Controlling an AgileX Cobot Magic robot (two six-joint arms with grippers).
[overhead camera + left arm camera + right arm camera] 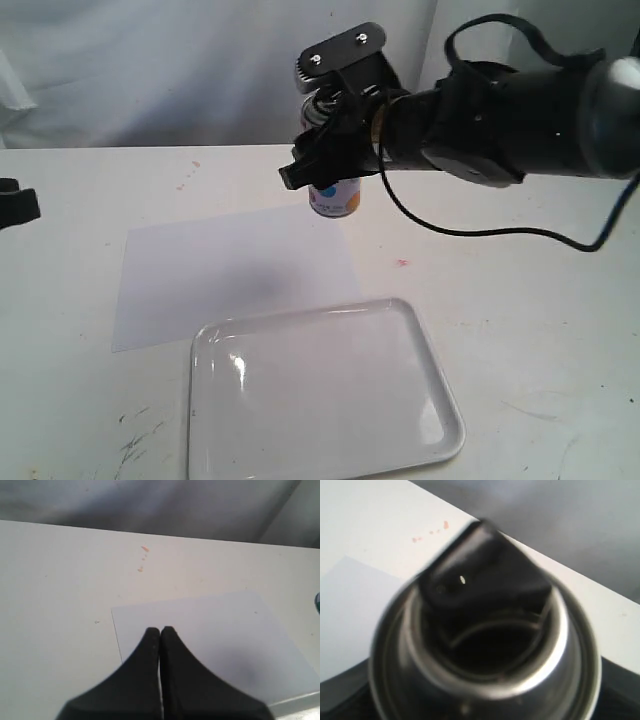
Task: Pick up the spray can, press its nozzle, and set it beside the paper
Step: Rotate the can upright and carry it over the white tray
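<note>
No legible text — none anywhere

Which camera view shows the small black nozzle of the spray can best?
The right wrist view: the small black plastic nozzle is large and close atop the silver dome. In the exterior view the right tool mostly hides it. The left wrist view does not show it.

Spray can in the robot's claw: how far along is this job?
Done: the right gripper holds the small white dotted spray can, apparently lifted by the flat white paper sheet. In hand: the can; I cannot tell if the black plastic nozzle is pressed. Left: setting the can down beside the paper.
</note>
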